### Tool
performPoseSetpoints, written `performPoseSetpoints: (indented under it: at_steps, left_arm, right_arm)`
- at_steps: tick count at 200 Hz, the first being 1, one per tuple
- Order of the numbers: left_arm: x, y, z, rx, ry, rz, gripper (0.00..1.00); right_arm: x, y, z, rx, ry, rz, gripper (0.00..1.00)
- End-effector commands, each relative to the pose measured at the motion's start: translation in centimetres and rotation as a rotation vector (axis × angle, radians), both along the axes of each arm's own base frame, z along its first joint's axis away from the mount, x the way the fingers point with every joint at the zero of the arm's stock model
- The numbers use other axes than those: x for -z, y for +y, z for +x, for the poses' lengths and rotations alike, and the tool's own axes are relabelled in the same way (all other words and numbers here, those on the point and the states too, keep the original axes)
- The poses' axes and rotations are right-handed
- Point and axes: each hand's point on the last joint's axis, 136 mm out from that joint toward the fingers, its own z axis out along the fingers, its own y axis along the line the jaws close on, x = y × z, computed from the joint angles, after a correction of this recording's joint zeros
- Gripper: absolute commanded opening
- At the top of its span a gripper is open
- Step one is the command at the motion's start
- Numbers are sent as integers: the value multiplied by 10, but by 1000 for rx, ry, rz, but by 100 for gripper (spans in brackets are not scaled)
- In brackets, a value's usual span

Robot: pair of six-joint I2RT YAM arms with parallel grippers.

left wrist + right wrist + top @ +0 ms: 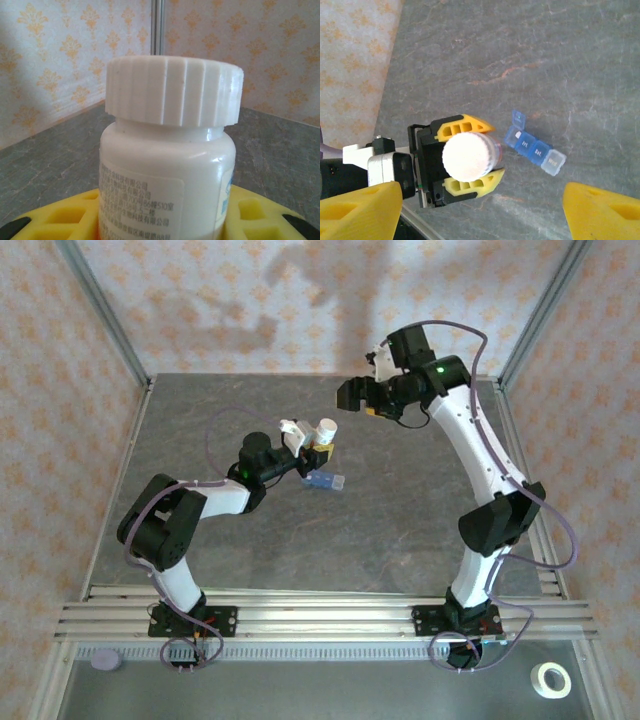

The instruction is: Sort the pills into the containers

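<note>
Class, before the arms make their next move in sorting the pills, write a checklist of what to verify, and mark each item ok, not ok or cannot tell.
1. Bottle gripped upright in the left claw: ok.
2. Cap off the bottle: not ok, it is still on.
3. Right claw open above the cap: ok, fingers wide apart.
4. Pill box has a compartment open: ok, the end lid is up and the others are closed.
5. Pill box flat on the table, apart from both claws: ok.
6. Pills already in the box: cannot tell.
</note>
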Motion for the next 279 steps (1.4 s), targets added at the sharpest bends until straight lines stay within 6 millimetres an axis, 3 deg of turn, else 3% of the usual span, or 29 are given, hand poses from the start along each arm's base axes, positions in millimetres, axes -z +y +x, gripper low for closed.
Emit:
performPoseSetpoints:
  at_steps: [1, 76, 131, 191, 239, 279]
  left_arm:
    - [-28, -1, 2, 26, -65, -57, 0]
    - [-30, -4, 1, 49, -56, -72, 0]
    - [-31, -4, 1, 49, -57, -74, 0]
    - [-31, -4, 2, 50, -55, -76, 0]
    - [-32, -4, 2, 49, -56, -77, 0]
    - [-34, -4, 2, 44, -60, -78, 0]
  right_arm:
    - [1, 8, 5, -71, -65, -18, 82]
    - [25, 35, -6, -200, -19, -91, 78]
    - [41, 39, -12, -226, 25, -111, 73]
    - [45, 46, -16, -246, 37, -109, 70]
    - [50, 46, -15, -240, 52, -113, 53]
    - [57, 49, -17, -225, 86, -112, 46]
